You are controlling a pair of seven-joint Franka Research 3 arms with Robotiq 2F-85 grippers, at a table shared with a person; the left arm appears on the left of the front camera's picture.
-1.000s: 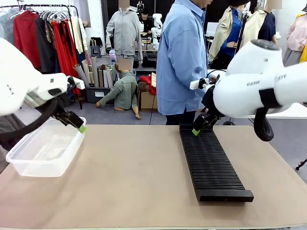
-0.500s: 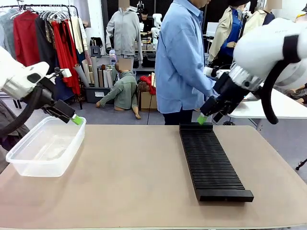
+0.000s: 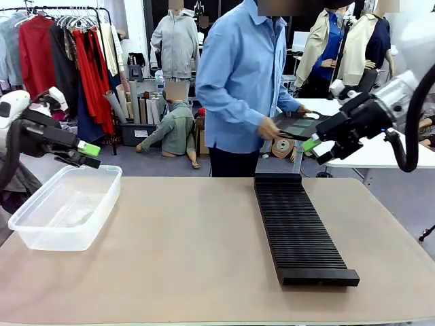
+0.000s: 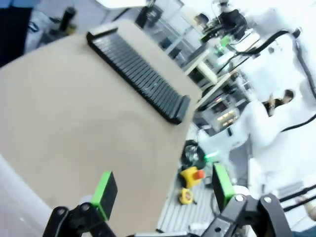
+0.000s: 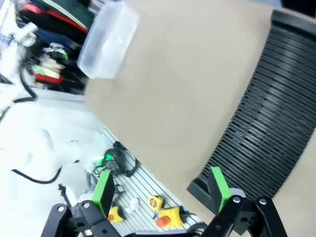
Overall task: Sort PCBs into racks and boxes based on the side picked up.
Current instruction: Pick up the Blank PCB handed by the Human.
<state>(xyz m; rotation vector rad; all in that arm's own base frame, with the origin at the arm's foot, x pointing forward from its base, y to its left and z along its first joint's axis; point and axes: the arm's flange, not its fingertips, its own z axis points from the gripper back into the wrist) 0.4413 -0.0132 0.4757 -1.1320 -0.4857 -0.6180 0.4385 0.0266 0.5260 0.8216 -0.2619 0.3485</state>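
Observation:
The long black ribbed rack [image 3: 299, 227] lies right of the table's middle, running from near to far. The clear plastic box [image 3: 64, 207] stands at the left and looks bare inside. My left gripper [image 3: 89, 155] hovers open above the box's far edge. In the left wrist view the left gripper [image 4: 163, 190] has nothing between its green pads, with the rack [image 4: 138, 74] beyond. My right gripper [image 3: 314, 147] hangs open past the rack's far right end; its wrist view shows the right gripper [image 5: 160, 190] bare, the rack [image 5: 266, 113] and the box [image 5: 106, 42] below. The PCBs are out of view.
A person in a blue shirt [image 3: 238, 81] stands at the far edge, both hands on a flat dark tray [image 3: 297, 124] beside a white side table [image 3: 380, 153]. Bare tabletop [image 3: 190, 244] lies between box and rack.
Both arms have pulled away: the left gripper rose above the box, the right rose up and right from the rack's far end. The person turned and now holds the dark tray.

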